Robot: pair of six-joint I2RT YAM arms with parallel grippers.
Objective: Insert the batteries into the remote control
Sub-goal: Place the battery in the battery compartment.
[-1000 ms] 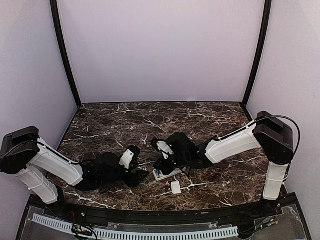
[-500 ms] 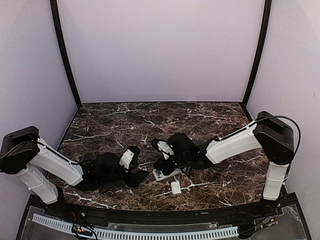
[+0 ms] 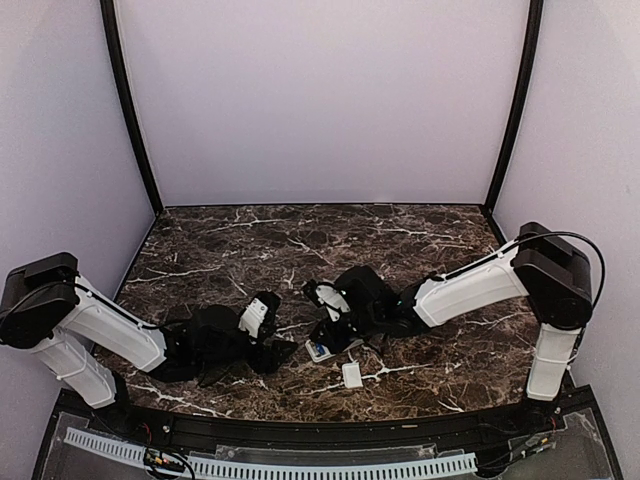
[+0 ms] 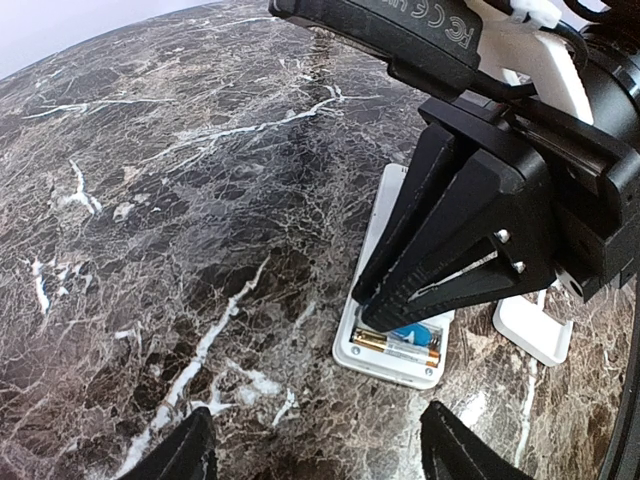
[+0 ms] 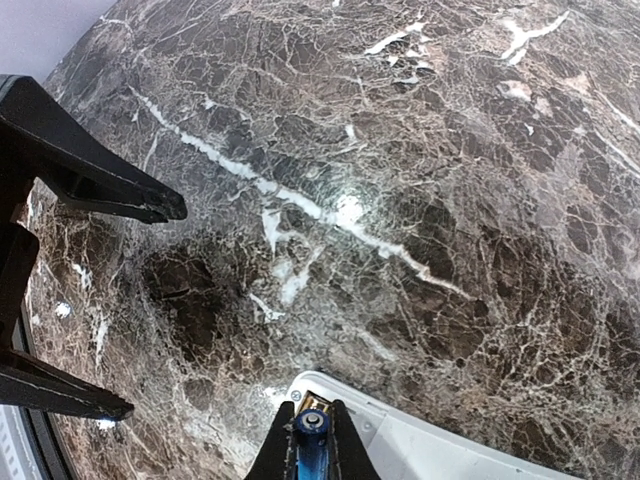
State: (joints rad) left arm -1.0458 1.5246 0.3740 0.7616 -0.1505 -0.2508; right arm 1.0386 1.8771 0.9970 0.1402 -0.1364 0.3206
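Observation:
The white remote control (image 4: pixel 385 225) lies face down on the marble, its battery bay open at the near end; it also shows in the top view (image 3: pixel 322 349). The pale tan battery (image 4: pixel 396 346) lies in the bay. My right gripper (image 5: pixel 312 432) is shut on the bluish battery (image 5: pixel 311 440) and holds it over the bay, beside the tan one; the left wrist view shows blue (image 4: pixel 418 335) under its fingers (image 4: pixel 450 240). My left gripper (image 4: pixel 315 450) is open and empty, low over the table just short of the remote's bay end.
The small flat white cover (image 3: pixel 352 375) lies on the table just in front of the remote, also in the left wrist view (image 4: pixel 532 328). Both arms lie low, close together at the table's front centre. Walls stand at the back and sides.
My right gripper has shifted slightly toward the remote's bay end with the bluish battery. The left arm has not moved.

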